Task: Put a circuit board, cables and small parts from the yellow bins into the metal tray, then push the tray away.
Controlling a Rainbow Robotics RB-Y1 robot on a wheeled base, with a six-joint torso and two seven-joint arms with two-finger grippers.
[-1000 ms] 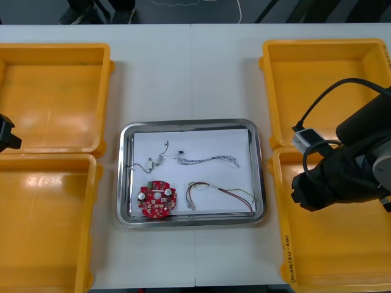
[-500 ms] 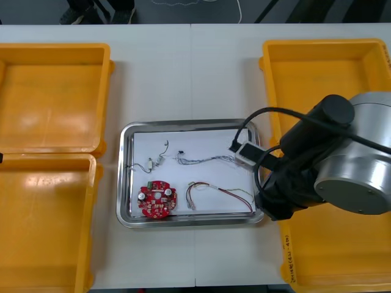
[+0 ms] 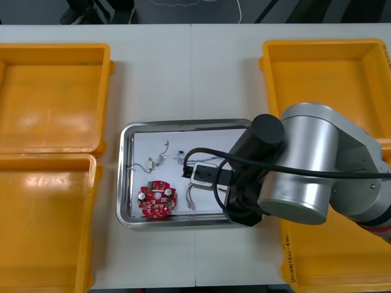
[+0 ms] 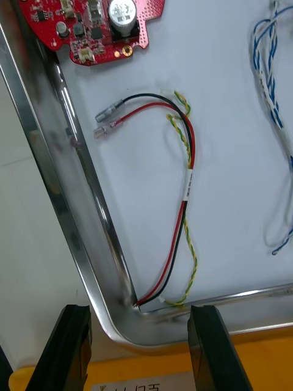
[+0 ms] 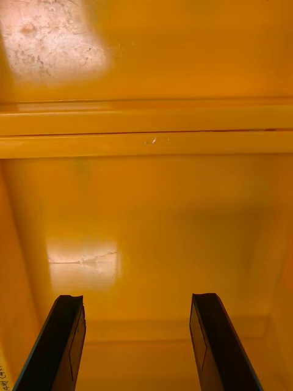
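Observation:
The metal tray (image 3: 124,183), white inside, lies at the table's middle. In it are a round red circuit board (image 3: 157,200), a twisted blue and white cable (image 3: 184,160) and a thin black cable with small metal parts (image 3: 156,161). My right arm (image 3: 299,171) covers the tray's near right part. In the right wrist view my right gripper (image 4: 140,348) is open, low over the tray's rim (image 4: 55,183) at a corner. The red and yellow cable (image 4: 186,183), the blue and white cable (image 4: 268,91) and the circuit board (image 4: 91,27) lie beyond its fingers. My left gripper (image 5: 137,342) is open over a bare bin floor (image 5: 146,214).
Two yellow bins (image 3: 52,97) (image 3: 43,226) stand at the left of the tray and two more (image 3: 324,85) (image 3: 342,262) at the right. Their floors look bare where they show. White table (image 3: 189,73) lies beyond the tray.
My right arm has swung left from above the near right bin to the tray's near right corner. The left gripper's tip has gone from the front view's left edge.

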